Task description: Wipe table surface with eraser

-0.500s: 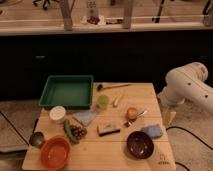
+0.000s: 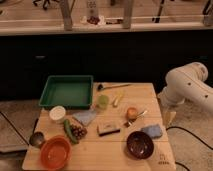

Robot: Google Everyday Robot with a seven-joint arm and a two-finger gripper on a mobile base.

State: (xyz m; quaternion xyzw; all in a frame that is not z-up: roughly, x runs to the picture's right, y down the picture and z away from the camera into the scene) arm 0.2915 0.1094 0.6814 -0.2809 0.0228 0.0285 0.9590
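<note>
Looking at this, no wiping has started yet. The eraser lies loose on the worktop, low centre of frame. The tool hangs at the worktop's right edge, well apart from the eraser and holding nothing I can see. Can't tell if it's spread or pressed together. Grabbing and wiping are both still left.

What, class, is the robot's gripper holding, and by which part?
Nothing, as far as shows: the gripper hangs beside the right edge of the table surface, and the eraser lies untouched mid-table.
</note>
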